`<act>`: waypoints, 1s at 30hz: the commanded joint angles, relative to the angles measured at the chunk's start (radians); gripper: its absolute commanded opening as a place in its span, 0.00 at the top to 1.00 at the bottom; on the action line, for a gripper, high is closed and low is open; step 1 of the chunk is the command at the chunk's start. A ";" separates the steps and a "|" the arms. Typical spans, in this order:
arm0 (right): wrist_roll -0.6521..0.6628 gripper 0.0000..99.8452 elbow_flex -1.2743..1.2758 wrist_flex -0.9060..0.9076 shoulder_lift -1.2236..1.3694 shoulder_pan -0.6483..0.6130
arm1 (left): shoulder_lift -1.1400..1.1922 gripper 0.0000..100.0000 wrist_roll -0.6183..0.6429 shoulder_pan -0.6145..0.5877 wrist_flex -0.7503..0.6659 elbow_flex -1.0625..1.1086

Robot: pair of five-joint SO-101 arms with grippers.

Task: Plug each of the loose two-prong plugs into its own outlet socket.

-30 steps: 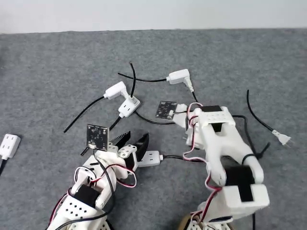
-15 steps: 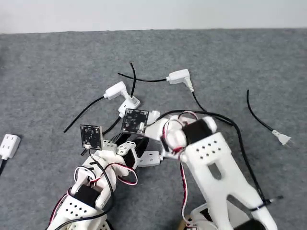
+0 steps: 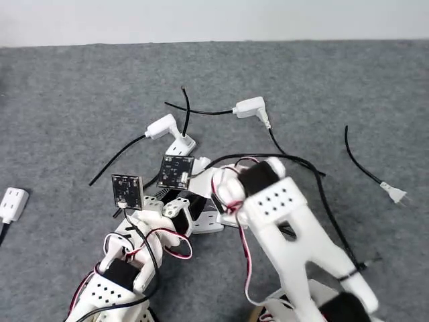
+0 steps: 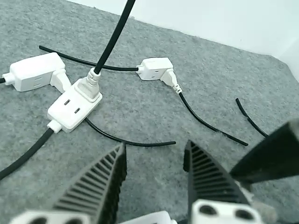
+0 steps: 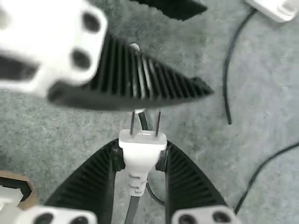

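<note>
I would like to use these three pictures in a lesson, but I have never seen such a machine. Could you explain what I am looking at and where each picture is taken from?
These are two small robot arms at a grey carpeted table. One picture looks down from a fixed camera. The other two come from a camera on each arm's wrist. White outlet sockets with black cords lie about, and a loose plug lies off to one side. The right gripper holds a white two-prong plug. The left gripper is open, just ahead of that plug's prongs.
</note>
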 commanded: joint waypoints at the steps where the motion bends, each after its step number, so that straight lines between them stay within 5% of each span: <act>1: -0.011 0.99 -0.089 -0.030 0.012 -0.008 | -0.008 0.81 0.008 0.005 -0.026 -0.008; 30: -0.055 0.99 -0.313 0.148 -0.088 -0.111 | -0.008 0.81 0.006 0.011 -0.008 -0.008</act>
